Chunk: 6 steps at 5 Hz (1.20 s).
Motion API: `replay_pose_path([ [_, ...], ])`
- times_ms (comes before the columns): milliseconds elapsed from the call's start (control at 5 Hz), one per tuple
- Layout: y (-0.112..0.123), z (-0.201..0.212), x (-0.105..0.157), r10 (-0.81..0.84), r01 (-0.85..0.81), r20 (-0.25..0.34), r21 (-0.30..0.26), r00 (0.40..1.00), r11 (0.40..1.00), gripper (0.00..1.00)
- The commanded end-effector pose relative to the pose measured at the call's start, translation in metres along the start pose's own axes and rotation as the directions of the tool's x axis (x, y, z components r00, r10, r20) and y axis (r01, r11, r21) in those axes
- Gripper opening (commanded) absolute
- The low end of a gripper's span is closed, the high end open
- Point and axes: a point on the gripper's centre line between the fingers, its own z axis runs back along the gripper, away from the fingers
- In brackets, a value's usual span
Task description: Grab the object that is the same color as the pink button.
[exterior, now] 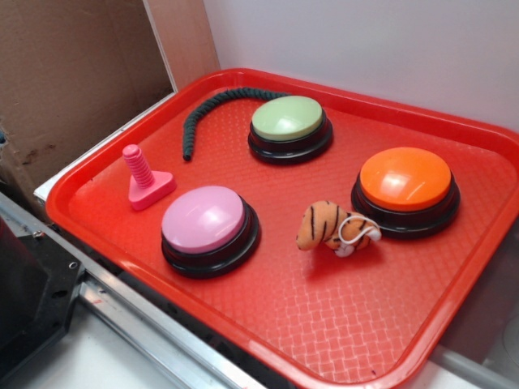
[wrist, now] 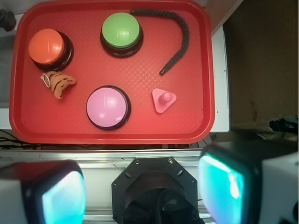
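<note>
Bolt (exterior: 146, 179) stands upright on the red tray (exterior: 268, 324), just beside the pink button (exterior: 206, 220). Hand (wrist: 142, 186) hangs above the tray's edge, fingers apart, empty.

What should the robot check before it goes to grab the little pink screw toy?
1. Pink bolt in view on the red tray: ok.
2. Bolt standing upright on its base: ok.
3. Space between bolt and pink button: ok, they are apart.
4. Black rope clear of the bolt: ok.
5. Gripper fingers spread apart: ok.
6. Gripper over the bolt: not ok, it sits high, off the tray's edge.
</note>
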Motion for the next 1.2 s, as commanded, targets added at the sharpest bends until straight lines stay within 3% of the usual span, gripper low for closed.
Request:
replay_pose_path([
  [0,0.0,0.0,0.0,0.0,0.0,0.0,0.0,1.0,1.0,1.0],
  [200,0.009,-0.002,0.011,0.019,-0.019,-0.011,0.02,1.0,1.0,1.0],
  [400,0.036,-0.006,0.021,0.105,-0.104,-0.013,0.039,0.994,0.994,1.0],
  [600,0.056,-0.032,0.029,0.121,-0.118,-0.06,0.057,0.991,0.991,1.0],
  [800,0.06,-0.07,0.028,0.082,-0.073,-0.154,0.059,0.985,0.996,1.0],
  [1000,0.062,-0.104,0.024,0.106,-0.085,-0.24,0.096,0.965,0.992,1.0],
])
